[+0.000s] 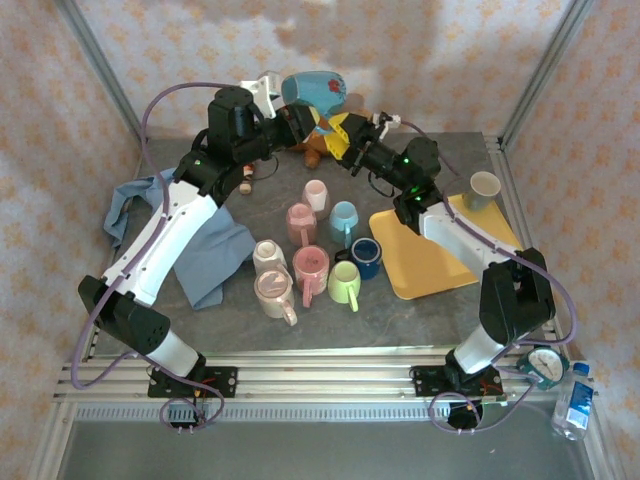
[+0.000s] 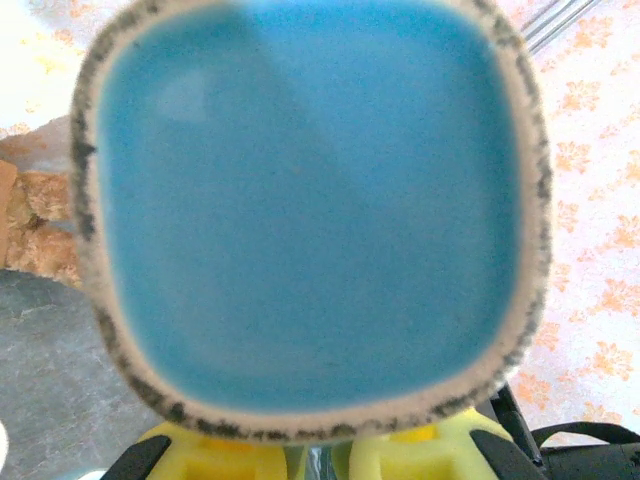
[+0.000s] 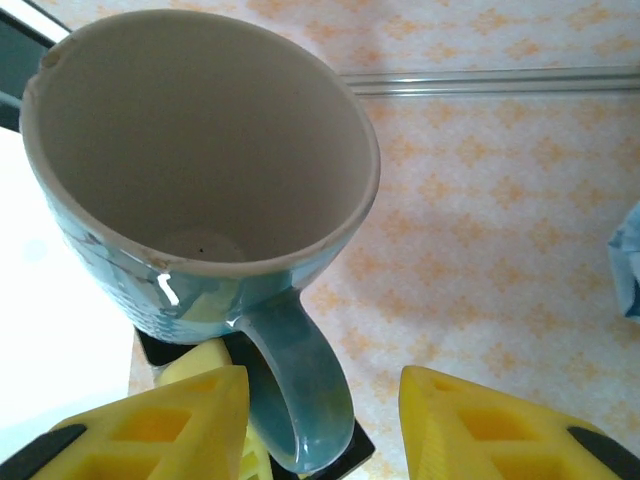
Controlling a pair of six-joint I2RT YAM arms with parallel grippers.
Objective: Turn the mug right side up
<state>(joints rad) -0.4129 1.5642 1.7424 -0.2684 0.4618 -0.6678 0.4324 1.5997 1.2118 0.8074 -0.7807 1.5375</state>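
Observation:
The mug is light blue with a pale inside and hangs on its side in the air above the back of the table. My left gripper holds it from the left. In the left wrist view the mug's blue base faces the camera, with my left gripper shut just below it on the handle. My right gripper stands open on the mug's right. The right wrist view looks into the mug's mouth. The handle hangs between the right gripper's spread fingers, close to the left one.
Several mugs stand in the table's middle, among them a pink one, a navy one and a green one. A yellow tray at the right carries a beige cup. A blue cloth lies at the left, a brown toy at the back.

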